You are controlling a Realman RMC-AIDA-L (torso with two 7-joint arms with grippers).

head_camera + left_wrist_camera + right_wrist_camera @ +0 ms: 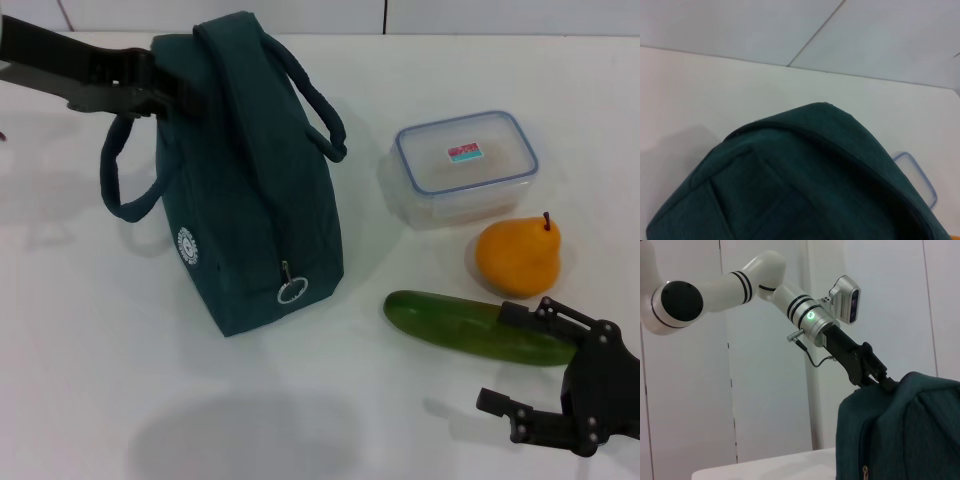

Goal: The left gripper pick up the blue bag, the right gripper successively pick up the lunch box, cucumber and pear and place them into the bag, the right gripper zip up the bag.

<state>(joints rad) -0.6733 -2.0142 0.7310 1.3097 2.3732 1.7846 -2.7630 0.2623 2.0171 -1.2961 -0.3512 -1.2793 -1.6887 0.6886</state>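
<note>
1. Blue bag (250, 200): stands upright on the white table (120, 380), zip open, ring pull hanging at its near end. Soft fabric, likely light and floppy; it should sag unless held by its top edge or a loop handle.
2. Left gripper (165, 88): at the bag's far upper corner, jaws closing on the fabric there, as the right wrist view also shows.
3. Lunch box (466, 165): right of the bag, apart from it, lid on. Rigid, smooth plastic, probably slippery; best taken across its short sides.
4. Pear (517, 256): just in front of the lunch box, stem up. Rounded, bruisable, apt to roll.
5. Cucumber (470, 327): lying flat, nearer than the pear, its left tip closest to the bag. Firm and smooth; grasp at mid-length.
6. Right gripper (535, 370): low beside the cucumber's right end, fingers spread wide, holding nothing.
7. Open room: bare table left of and in front of the bag; table's far edge lies behind it.
</note>
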